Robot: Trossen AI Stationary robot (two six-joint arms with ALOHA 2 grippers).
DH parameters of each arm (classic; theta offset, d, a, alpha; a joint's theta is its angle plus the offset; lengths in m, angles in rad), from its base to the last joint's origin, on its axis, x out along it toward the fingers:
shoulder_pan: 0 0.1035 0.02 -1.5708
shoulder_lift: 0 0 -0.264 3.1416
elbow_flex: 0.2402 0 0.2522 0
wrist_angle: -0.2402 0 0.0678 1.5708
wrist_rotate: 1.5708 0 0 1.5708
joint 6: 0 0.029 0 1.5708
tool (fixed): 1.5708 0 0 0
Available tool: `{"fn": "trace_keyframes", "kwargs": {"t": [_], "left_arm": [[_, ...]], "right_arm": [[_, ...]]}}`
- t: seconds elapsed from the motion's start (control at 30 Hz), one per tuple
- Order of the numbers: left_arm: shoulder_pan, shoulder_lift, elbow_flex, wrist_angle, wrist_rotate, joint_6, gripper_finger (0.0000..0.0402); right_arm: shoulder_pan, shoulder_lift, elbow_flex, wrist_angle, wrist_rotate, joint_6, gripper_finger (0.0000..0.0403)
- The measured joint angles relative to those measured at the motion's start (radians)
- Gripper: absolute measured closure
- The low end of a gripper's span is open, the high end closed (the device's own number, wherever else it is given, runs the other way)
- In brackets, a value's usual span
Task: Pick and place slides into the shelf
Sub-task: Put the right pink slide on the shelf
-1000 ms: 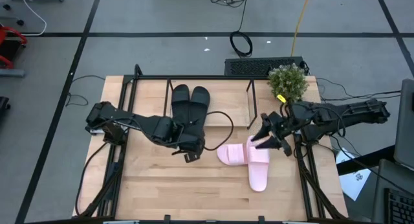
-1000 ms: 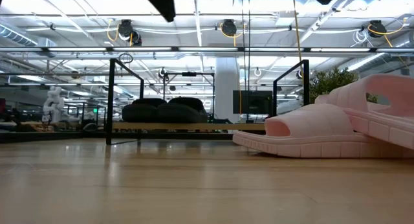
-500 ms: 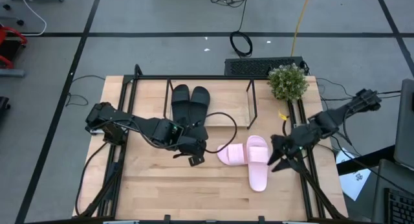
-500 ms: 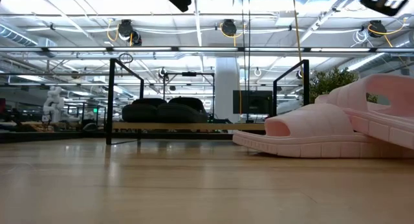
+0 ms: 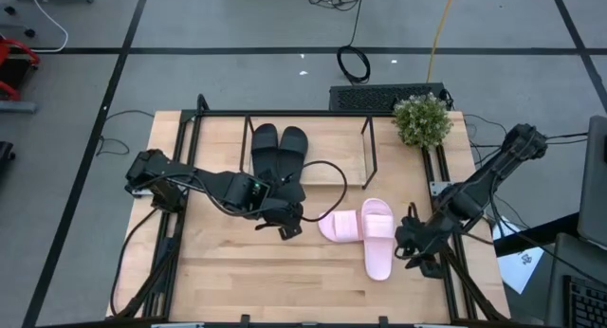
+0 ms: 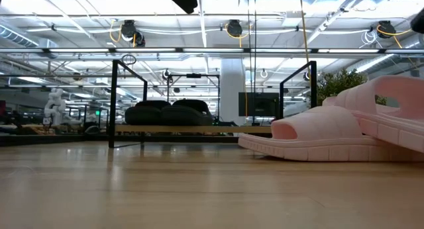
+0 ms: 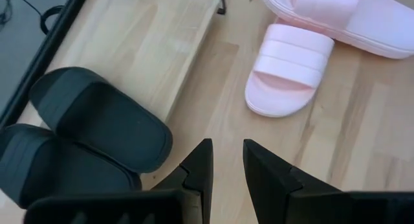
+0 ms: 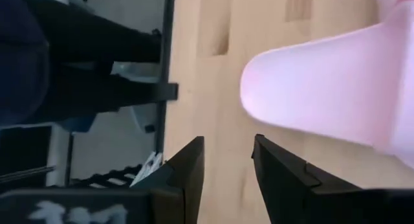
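So we've got the 2 black slides (image 5: 278,150) parked side by side on the shelf (image 5: 353,148), sitting on its light wooden board toward the left end, with the right part of the board bare. From the low view they show as 2 dark humps (image 6: 167,113) on the board between the thin black uprights.

The 2 pink slides (image 5: 365,231) are on the counter (image 5: 228,271), in front of the shelf and off it. One lies crosswise with its toe pointing left, and the other runs front to back with its strap end overlapping the first one, so the two are touching. In the low view one (image 6: 311,137) lies flat while the other leans up over it at the right edge.

The left pincer (image 5: 287,226) hangs over the counter just in front of the black pair and just left of the crosswise pink slide. Its fingers (image 7: 200,175) are a narrow gap apart with nothing between them, only bare wood under them.

The right pincer (image 5: 406,243) sits right beside the front-to-back pink slide, near the counter's right rail. Its fingers (image 8: 191,166) are parted and empty too, with the pink slide's rounded end (image 8: 330,98) just ahead of them.

A potted plant (image 5: 421,118) stands at the back right corner.
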Motion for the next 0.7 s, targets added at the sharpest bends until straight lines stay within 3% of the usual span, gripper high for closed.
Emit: {"fn": "trace_keyframes", "kwargs": {"t": [0.13,0.4,0.57,0.7], "left_arm": [[0.004,0.0,0.0,0.0,-0.014,0.005,0.0319],[0.004,0.0,0.0,0.0,-0.014,0.004,0.0319],[0.0,0.0,0.0,0.0,-0.011,0.001,0.0319],[-0.008,0.0,-0.001,0.0,-0.011,0.002,0.0319]], "right_arm": [[0.003,0.011,0.0,0.038,-0.087,0.075,0.0281],[0.003,0.011,0.0,0.107,-0.078,0.152,0.028],[0.0,0.011,0.0,0.176,0.008,0.089,0.028],[0.0,0.011,0.0,0.283,0.155,0.061,0.0283]]}}
